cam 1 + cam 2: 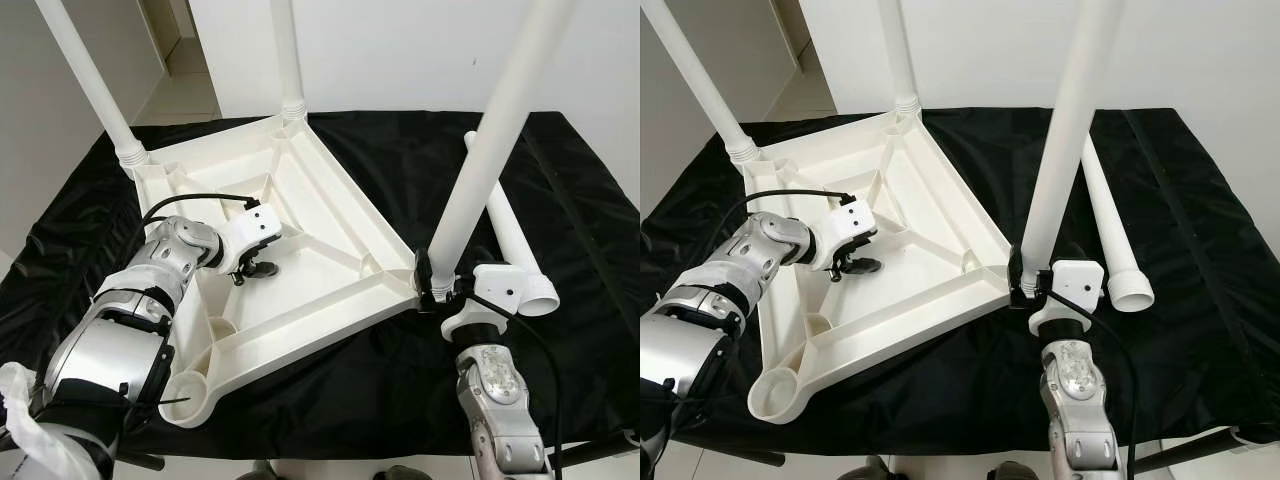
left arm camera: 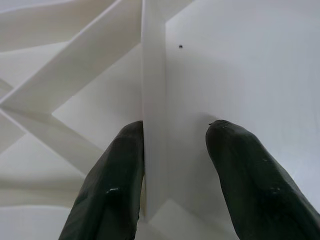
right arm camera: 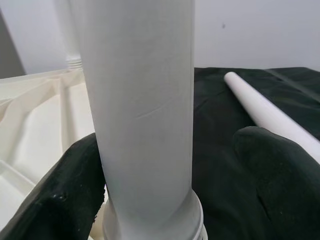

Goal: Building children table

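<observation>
A white children's table top [image 1: 330,250] lies upside down on a black cloth. Three white legs stand in its corner sockets: one at the back left [image 1: 90,80], one at the back [image 1: 285,50], one at the near right corner [image 1: 490,150]. My right gripper [image 1: 432,285] is open around the base of that near right leg [image 3: 145,100]; one finger [image 3: 55,200] touches it and the other stands off. My left gripper [image 1: 250,268] is open astride a raised rib [image 2: 154,100] on the top's underside. A loose fourth leg [image 1: 510,230] lies on the cloth to the right.
The near left corner socket [image 1: 185,385] holds no leg. The black cloth [image 1: 420,180] covers the whole work surface, with its front edge close to me. A white wall stands behind, and a doorway with pale floor [image 1: 180,90] opens at the back left.
</observation>
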### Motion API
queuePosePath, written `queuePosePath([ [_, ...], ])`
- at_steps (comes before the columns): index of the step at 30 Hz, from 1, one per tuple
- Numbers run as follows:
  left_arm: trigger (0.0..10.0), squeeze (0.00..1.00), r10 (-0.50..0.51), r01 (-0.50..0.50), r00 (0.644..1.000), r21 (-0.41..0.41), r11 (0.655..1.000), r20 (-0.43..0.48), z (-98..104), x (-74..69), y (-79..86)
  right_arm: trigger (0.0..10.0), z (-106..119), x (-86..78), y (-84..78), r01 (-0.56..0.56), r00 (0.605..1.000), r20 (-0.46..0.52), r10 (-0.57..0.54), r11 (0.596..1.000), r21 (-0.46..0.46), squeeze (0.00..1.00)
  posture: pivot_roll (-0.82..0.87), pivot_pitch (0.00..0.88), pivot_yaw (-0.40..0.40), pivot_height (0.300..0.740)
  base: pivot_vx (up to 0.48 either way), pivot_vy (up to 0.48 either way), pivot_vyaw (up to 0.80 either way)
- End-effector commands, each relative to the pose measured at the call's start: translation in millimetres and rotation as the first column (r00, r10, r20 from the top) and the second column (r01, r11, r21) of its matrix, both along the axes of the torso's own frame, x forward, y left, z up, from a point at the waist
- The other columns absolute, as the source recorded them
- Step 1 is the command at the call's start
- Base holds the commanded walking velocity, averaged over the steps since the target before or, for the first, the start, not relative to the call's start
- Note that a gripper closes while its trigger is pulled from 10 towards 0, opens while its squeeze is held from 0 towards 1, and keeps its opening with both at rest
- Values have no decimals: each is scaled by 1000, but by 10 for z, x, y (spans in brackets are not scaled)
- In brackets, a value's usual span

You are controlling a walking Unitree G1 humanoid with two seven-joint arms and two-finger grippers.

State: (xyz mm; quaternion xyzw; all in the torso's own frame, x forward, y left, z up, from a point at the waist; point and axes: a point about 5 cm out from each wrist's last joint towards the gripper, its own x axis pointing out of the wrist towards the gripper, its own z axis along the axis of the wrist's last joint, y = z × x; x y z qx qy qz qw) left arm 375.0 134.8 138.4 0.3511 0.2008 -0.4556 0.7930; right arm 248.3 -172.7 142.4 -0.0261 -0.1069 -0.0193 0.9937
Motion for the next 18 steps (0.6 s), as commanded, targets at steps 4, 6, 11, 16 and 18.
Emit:
queuePosePath([
  [4, 10000, 0, -12, 7, 998, 71, 997, 65, -67, -50, 49, 10000, -21, 150, -179, -30, 999, -17, 30, 999, 12, 0, -83, 12, 109, 740, 0, 0, 0],
  [6, 10000, 0, -59, 57, 998, 69, 996, 30, -96, -103, 15, 10000, -15, 244, -183, -76, 997, -28, 76, 997, -4, 0, -82, 13, 110, 740, 0, 0, 0],
  [11, 10000, 0, -114, 113, 993, 75, 991, 10, -137, -164, -39, 10000, 19, 421, -160, -150, 988, -45, 148, 988, -33, 0, -80, 15, 107, 740, 0, 0, 0],
  [16, 10000, 0, -196, 197, 980, 41, 980, -23, -154, -278, -141, 10000, 79, 599, -122, -173, 984, -44, 170, 982, -79, 0, -78, 15, 101, 740, 0, 0, 0],
  [18, 10000, 0, -259, 259, 965, 3, 966, -52, -134, -390, -213, 10000, 93, 691, -91, -187, 982, -40, 185, 980, -69, 0, -78, 15, 101, 740, 0, 0, 0],
])
